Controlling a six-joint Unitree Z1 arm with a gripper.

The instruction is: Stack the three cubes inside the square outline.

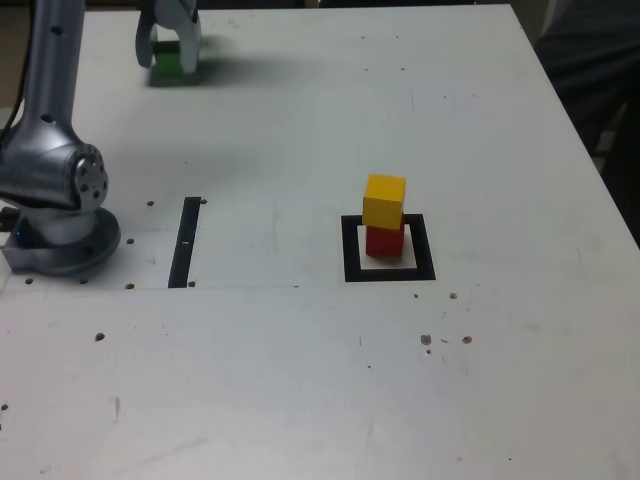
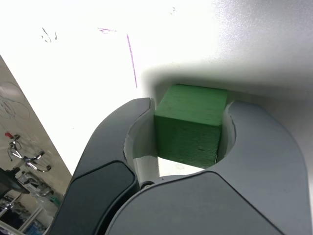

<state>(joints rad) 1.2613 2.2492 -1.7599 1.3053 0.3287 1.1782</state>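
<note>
The yellow cube [image 1: 384, 199] sits on the red cube [image 1: 384, 240], which stands inside the black square outline [image 1: 352, 250] near the middle of the table. Far back at the exterior view's left, the green cube [image 1: 166, 62] rests on the table between the fingers of my gripper [image 1: 168, 45]. The wrist view shows the green cube [image 2: 190, 125] filling the gap, with both jaws pressed against its sides. My gripper [image 2: 190, 112] is shut on it.
A thin black strip [image 1: 186, 242] lies on the table left of the outline in the exterior view. The arm's silver base [image 1: 60, 200] stands at the left edge. A dark shape [image 1: 590, 60] sits beyond the table's right edge.
</note>
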